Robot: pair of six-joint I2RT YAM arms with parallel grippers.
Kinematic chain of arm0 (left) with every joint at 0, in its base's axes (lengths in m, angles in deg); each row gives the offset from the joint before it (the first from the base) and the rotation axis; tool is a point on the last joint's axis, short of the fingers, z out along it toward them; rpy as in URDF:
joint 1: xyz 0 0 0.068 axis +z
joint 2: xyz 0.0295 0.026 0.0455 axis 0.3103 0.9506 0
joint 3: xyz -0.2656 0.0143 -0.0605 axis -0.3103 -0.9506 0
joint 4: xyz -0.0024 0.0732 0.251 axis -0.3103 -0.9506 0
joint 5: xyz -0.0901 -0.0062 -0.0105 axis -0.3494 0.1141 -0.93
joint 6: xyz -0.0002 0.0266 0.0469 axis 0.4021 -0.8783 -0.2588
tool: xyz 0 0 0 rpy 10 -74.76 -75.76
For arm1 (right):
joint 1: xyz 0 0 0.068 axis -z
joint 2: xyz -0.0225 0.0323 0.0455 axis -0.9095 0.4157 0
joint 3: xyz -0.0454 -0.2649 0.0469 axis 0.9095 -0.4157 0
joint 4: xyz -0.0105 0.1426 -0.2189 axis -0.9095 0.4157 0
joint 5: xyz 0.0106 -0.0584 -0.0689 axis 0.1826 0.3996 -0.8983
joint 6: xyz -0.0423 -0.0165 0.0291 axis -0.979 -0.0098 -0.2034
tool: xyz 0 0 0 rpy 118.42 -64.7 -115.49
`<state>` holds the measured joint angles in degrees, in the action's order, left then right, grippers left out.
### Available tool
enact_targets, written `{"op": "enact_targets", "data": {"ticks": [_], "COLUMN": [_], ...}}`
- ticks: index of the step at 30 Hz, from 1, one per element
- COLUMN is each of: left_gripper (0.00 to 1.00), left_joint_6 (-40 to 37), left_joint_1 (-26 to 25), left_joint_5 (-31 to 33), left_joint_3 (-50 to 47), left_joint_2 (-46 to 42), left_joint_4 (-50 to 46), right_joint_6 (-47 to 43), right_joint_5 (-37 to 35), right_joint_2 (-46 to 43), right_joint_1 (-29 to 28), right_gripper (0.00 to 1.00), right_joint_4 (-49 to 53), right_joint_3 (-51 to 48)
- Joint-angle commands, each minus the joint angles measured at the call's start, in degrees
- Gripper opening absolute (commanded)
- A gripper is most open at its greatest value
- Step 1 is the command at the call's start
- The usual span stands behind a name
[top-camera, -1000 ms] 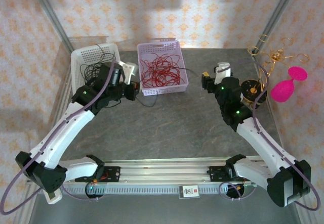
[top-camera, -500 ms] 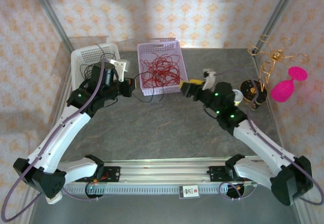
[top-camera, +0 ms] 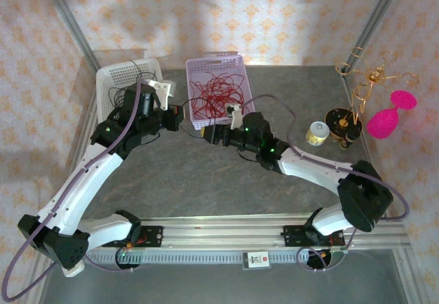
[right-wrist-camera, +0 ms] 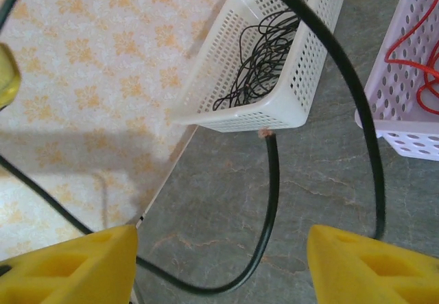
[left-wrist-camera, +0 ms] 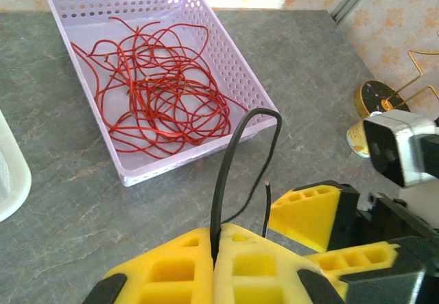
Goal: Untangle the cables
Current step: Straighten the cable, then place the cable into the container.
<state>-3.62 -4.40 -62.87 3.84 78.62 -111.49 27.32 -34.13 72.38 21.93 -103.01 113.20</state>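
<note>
Left gripper (left-wrist-camera: 214,249) clamps a thin black cable (left-wrist-camera: 223,180) near the lilac perforated plastic basket (left-wrist-camera: 206,158). Right gripper (right-wrist-camera: 219,252) gapes empty near that basket; the cable loops between its fingers.

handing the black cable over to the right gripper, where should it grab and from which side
Likely the free tail of the black cable, just under its bare tip, coming from the right: it stands upright beside the shut left gripper, clear of the loop.

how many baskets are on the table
2. A white basket sits at the far left and holds black cables. A lilac basket stands just to its right and holds red cables. No other basket is in view.
</note>
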Motion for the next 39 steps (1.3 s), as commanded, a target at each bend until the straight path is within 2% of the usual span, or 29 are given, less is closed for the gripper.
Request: {"op": "enact_targets", "data": {"ticks": [1,4,7,11,12,18,21,24,28,32,36,39], "left_gripper": [0.00,0.00,0.00,0.00,0.00,0.00,0.00,0.00,0.00,0.00,0.00,0.00], "left_joint_6": [0.1,-0.2,0.0,1.1,1.7,5.6,8.1,10.7,13.0,12.1,9.1,6.4], "left_joint_1": [0.3,0.2,0.4,0.4,0.5,0.7,0.6,0.7,0.7,0.6,0.9,2.6], "left_joint_5": [-0.9,-0.4,0.4,2.1,3.0,7.8,9.7,12.0,15.7,18.8,24.5,27.1], "left_joint_3": [-0.8,-0.6,-0.5,-1.2,-1.8,-6.9,-11.3,-16.2,-19.6,-19.3,-16.9,-13.3], "left_joint_2": [-1.1,-1.1,-1.7,-2.5,-2.9,-6.8,-10.0,-13.1,-14.5,-13.2,-11.7,-9.5], "left_joint_4": [1.7,1.8,3.3,6.7,8.0,18.9,26.6,33.4,37.9,37.9,35.6,32.1], "right_joint_6": [3.3,5.3,10.6,24.9,30.0,54.5,66.2,72.2,73.5,72.6,69.2,65.2], "right_joint_5": [-0.8,-5.1,-8.4,-12.4,-14.5,-22.9,-29.7,-34.7,-38.1,-39.7,-42.5,-45.4], "right_joint_2": [2.7,4.5,5.2,2.5,1.1,-1.9,-1.3,-0.6,-1.3,-2.2,-6.8,-12.0], "right_joint_1": [-0.1,0.0,0.7,1.1,1.1,0.2,-2.8,-4.6,-5.9,-6.1,-6.1,-6.0], "right_gripper": [0.62,0.54,0.33,0.08,0.06,0.03,0.08,0.10,0.09,0.11,0.20,0.23], "right_joint_4": [-4.4,-3.5,-4.8,-17.2,-22.2,-39.6,-44.5,-46.5,-41.9,-40.0,-34.3,-29.3], "right_joint_3": [2.4,3.3,2.1,-6.9,-10.7,-24.5,-28.1,-28.2,-25.9,-25.7,-27.2,-29.0]}}
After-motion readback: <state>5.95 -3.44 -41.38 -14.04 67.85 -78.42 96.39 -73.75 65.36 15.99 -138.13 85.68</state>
